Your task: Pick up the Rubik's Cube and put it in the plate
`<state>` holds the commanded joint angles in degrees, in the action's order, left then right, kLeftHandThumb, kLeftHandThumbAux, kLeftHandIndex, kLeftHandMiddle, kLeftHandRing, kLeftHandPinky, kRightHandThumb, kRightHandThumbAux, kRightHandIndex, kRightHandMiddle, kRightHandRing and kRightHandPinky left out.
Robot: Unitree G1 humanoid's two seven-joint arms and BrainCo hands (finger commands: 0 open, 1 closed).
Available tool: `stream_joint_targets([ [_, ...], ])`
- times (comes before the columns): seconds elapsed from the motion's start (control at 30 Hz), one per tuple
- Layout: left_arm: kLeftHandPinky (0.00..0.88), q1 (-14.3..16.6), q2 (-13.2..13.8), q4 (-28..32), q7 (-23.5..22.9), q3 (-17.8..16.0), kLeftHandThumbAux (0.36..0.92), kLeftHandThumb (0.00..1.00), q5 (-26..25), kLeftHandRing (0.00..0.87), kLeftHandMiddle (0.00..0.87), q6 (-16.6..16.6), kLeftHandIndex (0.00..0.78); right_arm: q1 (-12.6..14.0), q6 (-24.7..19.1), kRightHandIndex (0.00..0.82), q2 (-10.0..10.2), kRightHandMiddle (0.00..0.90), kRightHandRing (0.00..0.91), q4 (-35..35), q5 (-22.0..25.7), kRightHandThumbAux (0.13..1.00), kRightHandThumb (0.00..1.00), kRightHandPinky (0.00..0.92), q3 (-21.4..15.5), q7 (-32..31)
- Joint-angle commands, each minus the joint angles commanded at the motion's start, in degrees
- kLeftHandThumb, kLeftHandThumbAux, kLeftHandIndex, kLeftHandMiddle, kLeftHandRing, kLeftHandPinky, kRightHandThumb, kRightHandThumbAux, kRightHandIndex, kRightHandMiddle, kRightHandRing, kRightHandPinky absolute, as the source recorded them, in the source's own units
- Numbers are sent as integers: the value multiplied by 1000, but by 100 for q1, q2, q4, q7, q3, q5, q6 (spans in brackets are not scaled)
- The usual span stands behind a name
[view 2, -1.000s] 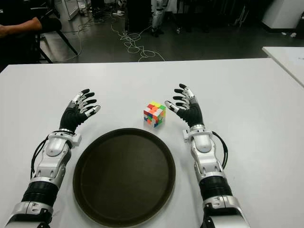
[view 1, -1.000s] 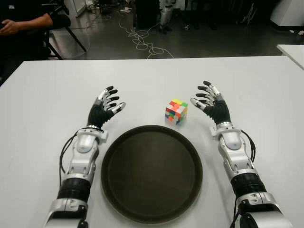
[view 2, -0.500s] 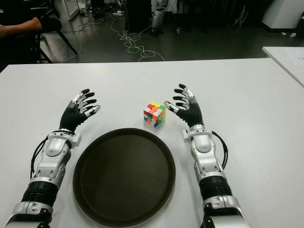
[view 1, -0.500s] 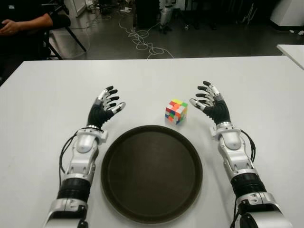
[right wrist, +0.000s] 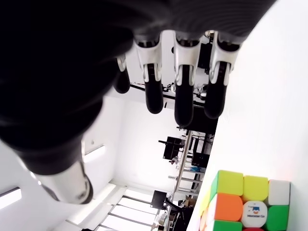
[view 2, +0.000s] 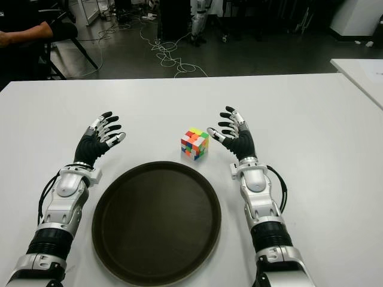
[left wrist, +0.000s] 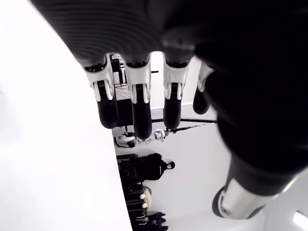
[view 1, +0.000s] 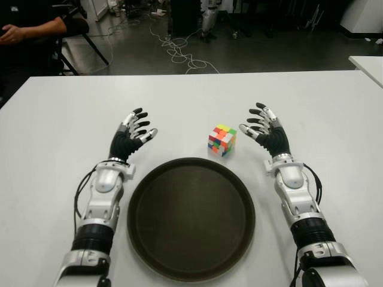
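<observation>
Flanking cube (view 1: 222, 140), plate (view 1: 191, 218): open hands.

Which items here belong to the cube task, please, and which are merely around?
Job: Rubik's Cube on the table; empty plate; open right hand beside the cube.
Around: open left hand; floor cables; seated person.

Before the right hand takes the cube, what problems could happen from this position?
The Rubik's Cube stands turned at an angle, a corner toward the open right hand, so the fingers may push or rotate it instead of gripping. It also sits close to the raised rim of the plate; a low carry could catch that rim. The left hand, open beside the plate, looks clear.
</observation>
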<state>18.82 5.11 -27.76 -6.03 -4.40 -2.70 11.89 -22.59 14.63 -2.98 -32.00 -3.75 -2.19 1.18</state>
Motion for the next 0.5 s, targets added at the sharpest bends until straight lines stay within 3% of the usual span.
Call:
stream_joint_targets([
  [0.3, 199, -30, 14, 14, -43, -2, 764, 151, -19, 181, 173, 45, 91, 11, 40, 117, 7, 216, 247, -26, 43, 729, 219, 287, -3, -50],
  [0.5, 195, -79, 24, 72, -54, 10, 761, 146, 4, 182, 177, 51, 95, -3, 335, 117, -13, 217, 240, -85, 31, 710, 115, 265, -21, -17],
])
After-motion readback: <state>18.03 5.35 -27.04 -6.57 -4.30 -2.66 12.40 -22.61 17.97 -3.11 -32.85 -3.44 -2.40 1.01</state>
